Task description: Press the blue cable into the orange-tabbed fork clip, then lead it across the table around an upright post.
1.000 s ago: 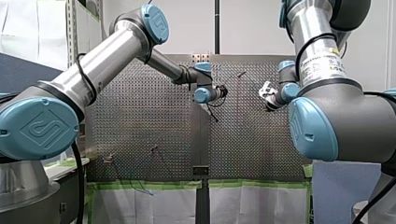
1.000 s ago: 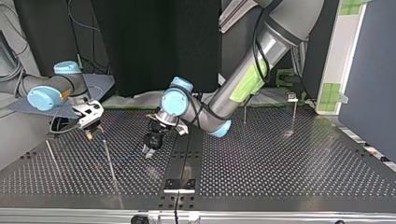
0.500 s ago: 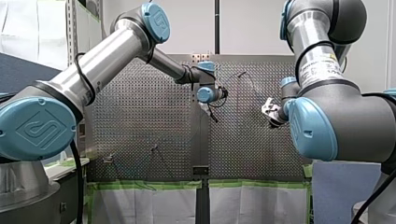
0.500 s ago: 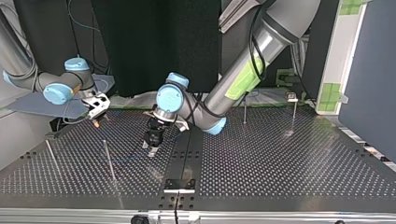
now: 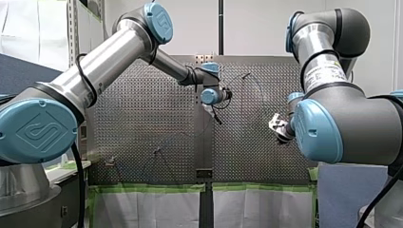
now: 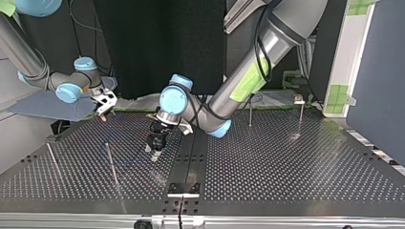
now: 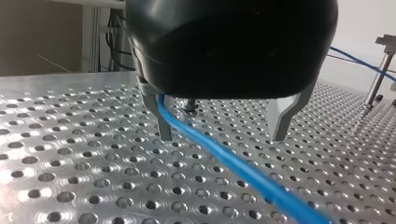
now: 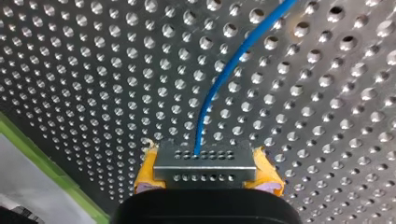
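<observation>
One table point(image 6: 286, 167), four posts point(image 6: 111, 164); two nearest at top view's left. Next, my left hand point(image 6: 154, 151) spread open, the one blue cable point(image 7: 219, 163) running between its fingers point(image 7: 163, 123). Farthest back, my right hand point(image 6: 103, 110), yellow pads point(image 8: 148, 175) clamped on the cable.

Robotics lab, perforated metal table point(image 6: 286, 162), two industrial arms point(image 5: 109, 52), black curtain point(image 6: 157, 43) behind

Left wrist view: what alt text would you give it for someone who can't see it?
A blue cable runs over the perforated metal table, passing between the open metal fingers of the left end effector, close beside one finger. Farther off stands an upright post, with more blue cable by it.
</observation>
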Tool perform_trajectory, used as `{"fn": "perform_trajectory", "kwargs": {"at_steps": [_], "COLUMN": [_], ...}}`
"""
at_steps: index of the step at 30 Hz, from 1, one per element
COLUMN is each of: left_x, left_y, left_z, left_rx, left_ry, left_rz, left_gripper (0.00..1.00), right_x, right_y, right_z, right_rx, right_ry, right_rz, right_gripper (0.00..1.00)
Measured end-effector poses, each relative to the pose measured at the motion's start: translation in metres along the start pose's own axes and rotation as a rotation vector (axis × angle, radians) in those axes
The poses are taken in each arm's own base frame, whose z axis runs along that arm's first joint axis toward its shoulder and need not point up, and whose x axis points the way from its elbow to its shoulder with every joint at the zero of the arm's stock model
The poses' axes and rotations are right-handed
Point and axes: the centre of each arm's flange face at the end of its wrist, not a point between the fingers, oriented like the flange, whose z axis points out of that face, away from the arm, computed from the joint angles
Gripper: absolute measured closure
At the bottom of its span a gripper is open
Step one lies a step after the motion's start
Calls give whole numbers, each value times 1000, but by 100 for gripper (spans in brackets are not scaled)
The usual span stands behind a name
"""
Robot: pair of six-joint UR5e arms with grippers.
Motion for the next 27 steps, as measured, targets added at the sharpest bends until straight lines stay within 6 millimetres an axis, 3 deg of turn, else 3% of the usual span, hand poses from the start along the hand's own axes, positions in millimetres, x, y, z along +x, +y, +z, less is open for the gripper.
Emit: {"fn": "perform_trajectory", "kwargs": {"at_steps": [10,18,27], "left_x": [0,0,0], "left_y": [0,0,-1], "left_z": [0,0,0], "left_rx": [1,2,2], "left_ry": [0,0,1], "left_rz": [0,0,-3], "left_gripper": [2,2,2], "right_x": [-28,-37,-77], "right_y": [19,26,50], "right_z": [11,16,28], "right_rx": [-30,-46,-75], "right_ry": [-25,-22,-57], "right_rz": [9,15,23], "right_gripper": [97,97,97]}}
